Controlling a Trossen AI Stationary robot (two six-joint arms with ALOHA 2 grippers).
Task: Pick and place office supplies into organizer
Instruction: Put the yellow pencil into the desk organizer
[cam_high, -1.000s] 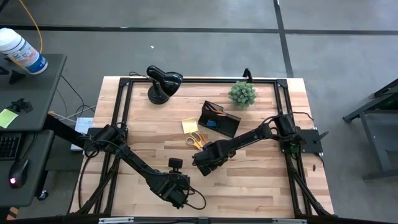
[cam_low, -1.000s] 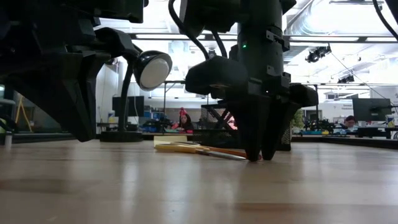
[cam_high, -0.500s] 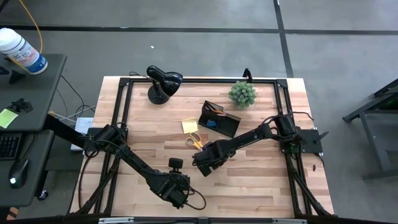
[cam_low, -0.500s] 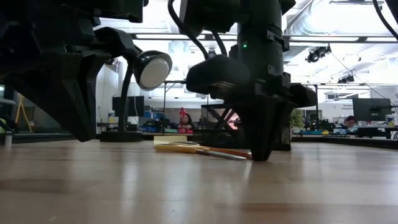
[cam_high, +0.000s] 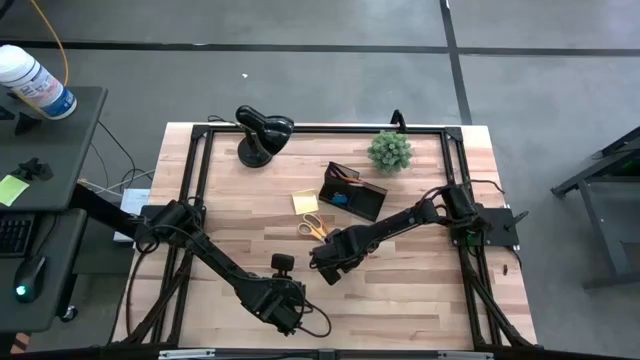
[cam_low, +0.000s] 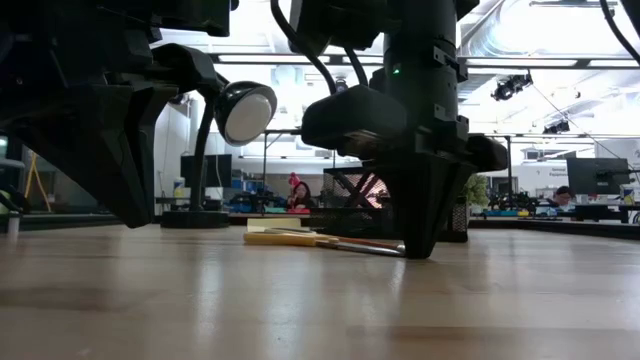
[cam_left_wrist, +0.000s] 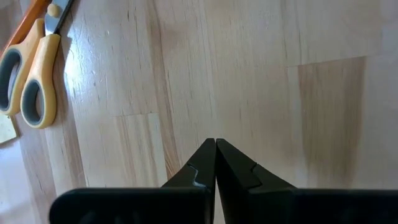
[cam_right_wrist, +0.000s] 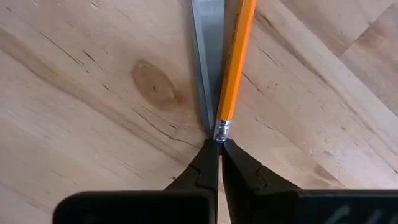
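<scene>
An orange pencil lies on the wooden table beside the blade of the orange-handled scissors. My right gripper is shut on the pencil's near end, down at the table top near the table's middle. The scissors lie flat next to a yellow sticky-note pad. The black mesh organizer stands behind them. My left gripper is shut on nothing, above bare wood near the table's front. My right gripper pinches the pencil's eraser end, right at the metal ferrule, between its two fingertips. The fingers come from above, pointing down, and reach the table top. The pencil lies flat on the table, running away from the fingers alongside the scissors' blade.
A black desk lamp stands at the far left and a small green plant at the far edge beside the organizer. Bare wood lies to the near right of the scissors. A black frame rail rims the table.
My right gripper has shut: in the low view its two fingertips stood apart on the table and now meet in one point, on the pencil's end. The pencil and the scissors have stayed where they were.
</scene>
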